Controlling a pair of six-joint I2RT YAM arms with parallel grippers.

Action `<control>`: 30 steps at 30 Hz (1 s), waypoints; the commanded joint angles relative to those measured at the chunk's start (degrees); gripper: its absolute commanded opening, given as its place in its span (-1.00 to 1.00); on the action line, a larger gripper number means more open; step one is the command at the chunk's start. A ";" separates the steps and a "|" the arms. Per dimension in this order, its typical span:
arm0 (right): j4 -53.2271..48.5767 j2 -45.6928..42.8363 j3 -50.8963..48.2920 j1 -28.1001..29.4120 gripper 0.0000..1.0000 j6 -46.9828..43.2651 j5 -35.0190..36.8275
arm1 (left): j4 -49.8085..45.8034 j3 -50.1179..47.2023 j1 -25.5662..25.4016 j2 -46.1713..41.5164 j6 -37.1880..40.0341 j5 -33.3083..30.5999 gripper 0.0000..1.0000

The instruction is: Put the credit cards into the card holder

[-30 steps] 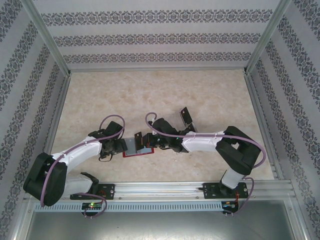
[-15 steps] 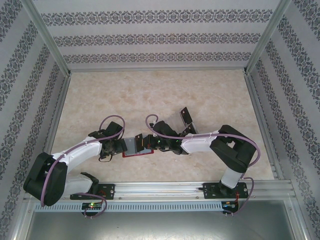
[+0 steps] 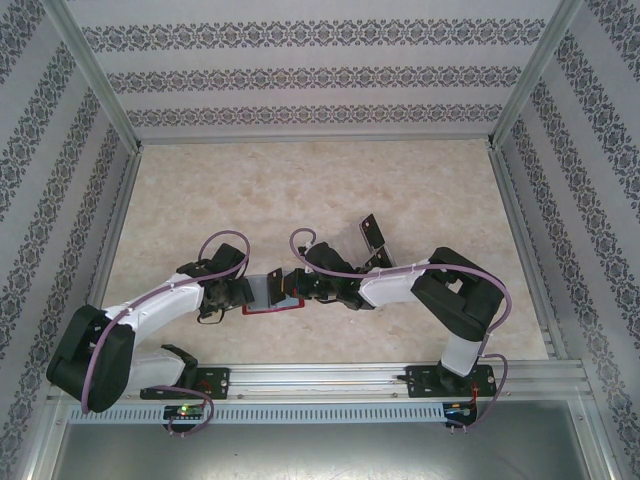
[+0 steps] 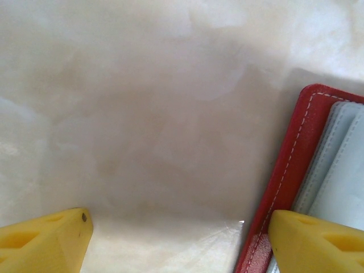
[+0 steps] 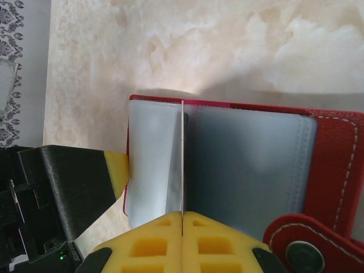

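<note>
While the right gripper [image 5: 182, 224] is pressed together on a credit card [image 5: 182, 153] held edge-on, that credit card is stood over the grey pockets of the card holder [image 5: 250, 165], which is laid open on the table [image 3: 300, 190] near the arm bases. The left gripper [image 4: 179, 224] is spread apart, one finger [image 4: 307, 239] set on the holder's left edge.

card holder [image 3: 268, 292]: red wallet with white stitching, lying open and flat on the table near the front edge.
inside: grey pockets [image 5: 250, 165] face up; the red snap tab [image 5: 301, 250] lies at 1 corner.
credit card [image 5: 182, 165]: 1 thin card, seen edge-on, upright over the pockets, pinched by the right gripper [image 5: 182, 223].
other credit cards [image 3: 372, 233]: dark tilted rectangles farther back, apart from the wallet; number unclear.
</note>
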 commanded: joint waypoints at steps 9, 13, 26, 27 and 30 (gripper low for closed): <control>2.34 0.64 -1.34 0.66 -1.00 1.72 -1.75 | -7.37 3.91 -0.32 -4.68 1.82 -4.64 0.69; 3.78 1.10 -1.67 0.67 -1.00 2.92 -1.92 | -6.98 3.61 -0.22 -3.68 1.91 -4.53 0.69; 6.37 0.22 -3.18 1.28 -1.00 5.75 -1.31 | -5.00 0.27 -0.18 -2.10 1.99 -3.99 0.69; 6.55 0.35 -3.09 1.37 -1.00 5.93 -1.31 | -4.83 0.08 -0.17 -2.09 1.95 -3.98 0.69; 7.09 0.87 -2.84 1.52 -1.00 6.47 -1.39 | -4.38 -0.28 -0.17 -2.14 1.87 -3.67 0.69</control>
